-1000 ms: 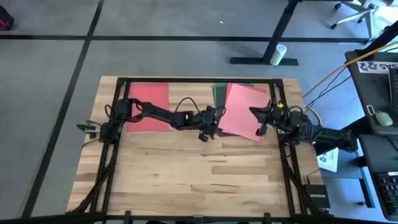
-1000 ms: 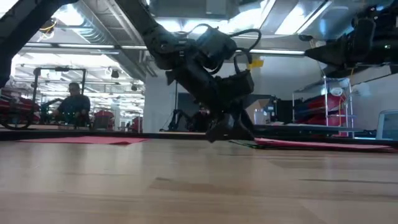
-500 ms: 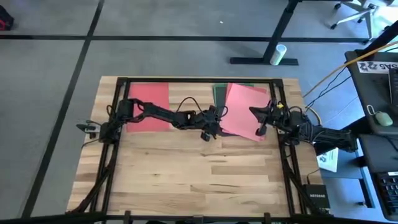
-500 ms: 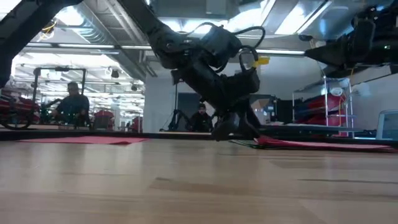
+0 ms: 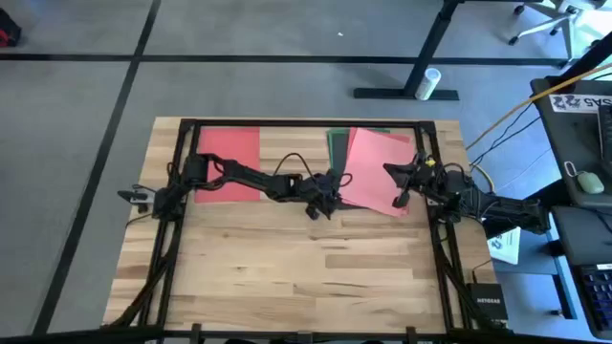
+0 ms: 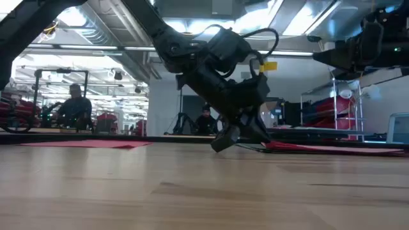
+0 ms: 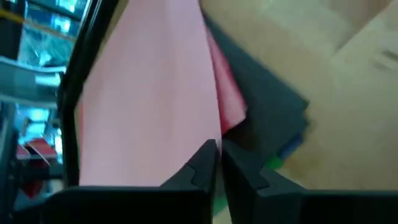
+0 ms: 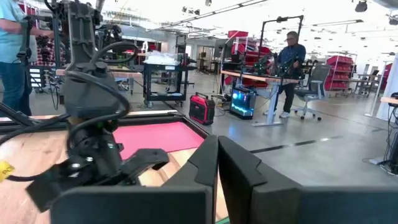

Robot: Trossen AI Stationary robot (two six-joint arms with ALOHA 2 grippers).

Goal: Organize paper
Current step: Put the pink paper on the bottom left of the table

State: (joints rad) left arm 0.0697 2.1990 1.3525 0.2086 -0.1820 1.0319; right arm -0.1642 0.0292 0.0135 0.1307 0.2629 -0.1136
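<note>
A pink sheet of paper [image 5: 378, 170] lies askew on top of a dark grey sheet [image 7: 261, 99] at the table's far right. Slivers of blue [image 7: 287, 149] and green [image 7: 271, 163] peek from under them. A red sheet [image 5: 228, 161] lies flat at the far left. My left gripper [image 5: 328, 199] is low at the pink sheet's left edge, shut on it. My right gripper [image 5: 394, 177] hovers shut high above the pink sheet's right side [image 6: 326, 56], holding nothing. My left gripper pinches the pink sheet's left edge [image 7: 214, 134] between its two fingers, near the near left corner. It comes slanting down from the table's left. The pinched edge is raised slightly [image 6: 271, 145]; the rest of the sheet lies on the stack.
Black frame rails [image 5: 287, 122] run round the tabletop. Bare wood [image 5: 306, 268] covers the near half. A white printed sheet [image 5: 505, 244] sits off the table's right side. People [image 6: 75, 105] are in the room beyond.
My left gripper has moved a little toward the table's right, up to the pink sheet's left edge, and has tipped lower toward the table. The sheets lie where they were.
</note>
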